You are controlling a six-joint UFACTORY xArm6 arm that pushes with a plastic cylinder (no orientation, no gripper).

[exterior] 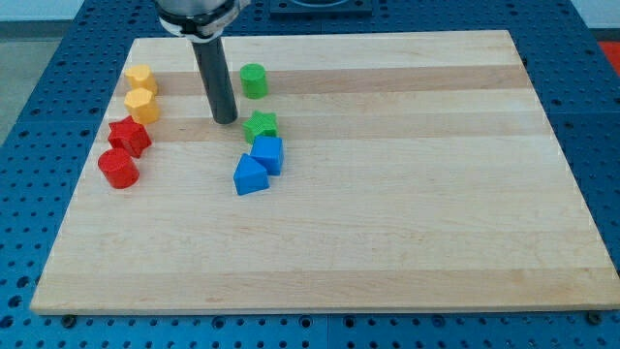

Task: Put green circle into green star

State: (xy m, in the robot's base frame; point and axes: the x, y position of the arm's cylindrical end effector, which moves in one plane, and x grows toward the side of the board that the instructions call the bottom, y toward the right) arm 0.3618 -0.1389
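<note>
The green circle point(254, 79) is a short green cylinder near the view's top, left of centre. The green star point(260, 125) lies just below it, with a small gap of bare wood between them. My tip point(225, 120) is the lower end of the dark rod. It stands left of the green star and below-left of the green circle, touching neither.
A blue cube point(268, 154) and a blue triangular block point(249, 176) sit right below the green star. At the view's left are two yellow blocks point(140, 79) point(142, 105), a red star point(129, 137) and a red cylinder point(118, 168). The wooden board point(407, 194) has blue table around it.
</note>
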